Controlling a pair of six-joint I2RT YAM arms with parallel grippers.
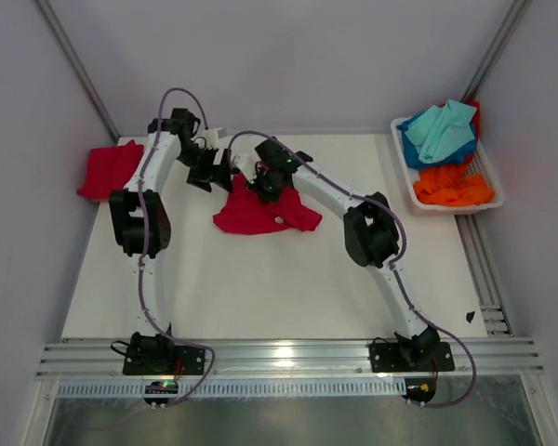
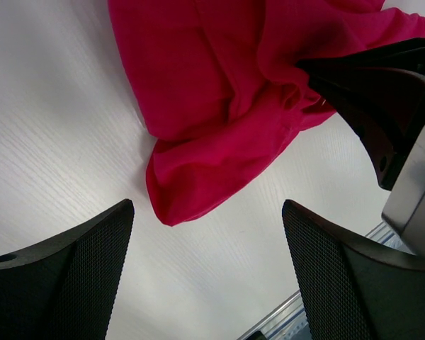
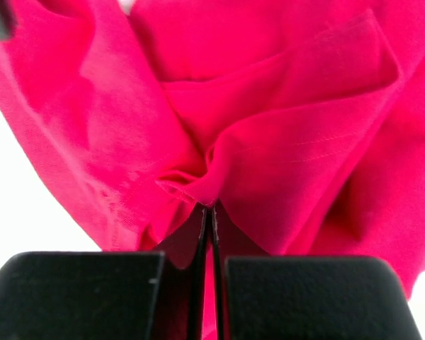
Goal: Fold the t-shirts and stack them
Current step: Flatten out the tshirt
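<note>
A crumpled red t-shirt (image 1: 260, 214) lies at the back middle of the table. My right gripper (image 1: 263, 183) is shut on a fold of it, seen up close in the right wrist view (image 3: 209, 207), where the shirt (image 3: 269, 127) bunches at the fingertips. My left gripper (image 1: 216, 173) is open and empty just left of the shirt; in the left wrist view (image 2: 207, 244) a lobe of the shirt (image 2: 219, 106) hangs beyond the jaws, with the right gripper's black body (image 2: 372, 92) pinching it at the right. A folded red shirt (image 1: 109, 169) lies at the back left.
A white basket (image 1: 414, 190) at the back right holds teal (image 1: 445, 128), blue and orange (image 1: 454, 185) shirts. Metal rails run along the table's near edge (image 1: 288, 358) and right side (image 1: 484, 274).
</note>
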